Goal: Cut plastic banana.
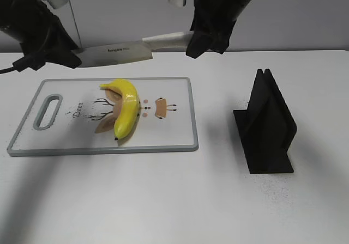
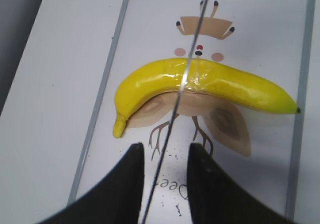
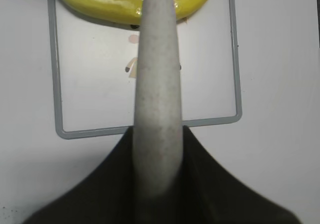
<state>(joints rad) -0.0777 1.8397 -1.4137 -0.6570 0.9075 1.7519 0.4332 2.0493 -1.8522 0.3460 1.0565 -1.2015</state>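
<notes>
Below knife (image 1: 117, 52), banana (image 1: 126, 108), on cutting board (image 1: 174, 138)

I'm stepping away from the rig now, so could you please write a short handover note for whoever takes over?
Right gripper: shut on the knife handle.
Left gripper: fingers either side of the blade tip; they do not grip it yet.
Banana: whole, lying on the cutting board, knife held above it.
Black knife stand: on the table, right of the board.
Done: knife picked up. Left: lower it and cut.
</notes>
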